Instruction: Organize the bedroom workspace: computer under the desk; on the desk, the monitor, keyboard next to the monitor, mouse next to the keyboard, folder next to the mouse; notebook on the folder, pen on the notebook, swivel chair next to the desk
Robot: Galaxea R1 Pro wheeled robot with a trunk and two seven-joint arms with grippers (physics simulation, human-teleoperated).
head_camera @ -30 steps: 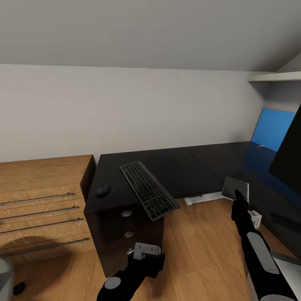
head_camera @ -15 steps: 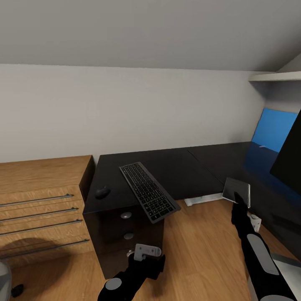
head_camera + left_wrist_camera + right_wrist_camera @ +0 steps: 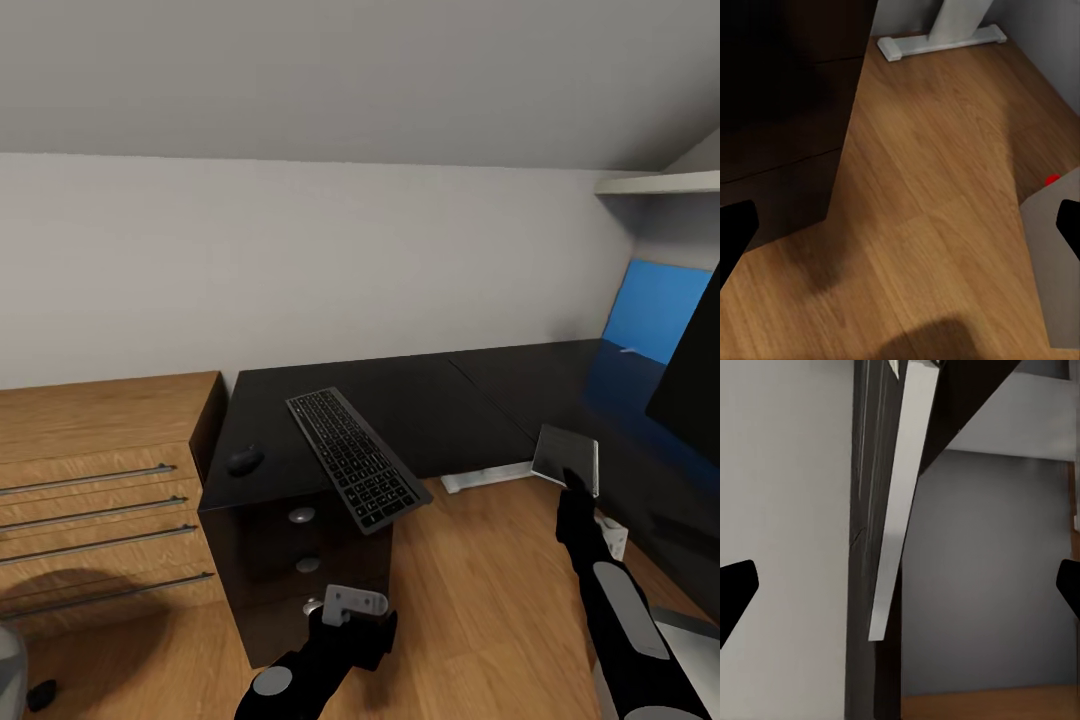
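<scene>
The black L-shaped desk (image 3: 440, 400) fills the middle of the head view. The keyboard (image 3: 355, 457) lies on it at an angle, its near end sticking out past the front edge above the drawer unit (image 3: 300, 560). The mouse (image 3: 245, 460) rests on the desk's left end. The monitor (image 3: 692, 370) shows as a tilted black slab at the right edge. My left gripper (image 3: 350, 608) hangs open low in front of the drawers. My right gripper (image 3: 577, 482) is open just below a small grey-framed panel (image 3: 566, 456). The chair is partly in view at the lower left edge.
A light-wood cabinet (image 3: 100, 480) with bar handles adjoins the desk's left side. The white desk foot (image 3: 488, 476) lies on the wood floor (image 3: 480, 600). A bright blue panel (image 3: 650, 310) stands at the far right under a shelf (image 3: 660, 183). A grey surface with a red dot (image 3: 1050, 180) lies on the floor.
My right gripper has sunk a little below the grey-framed panel, which stayed put. The left gripper dropped slightly. The view itself shifted a touch.
</scene>
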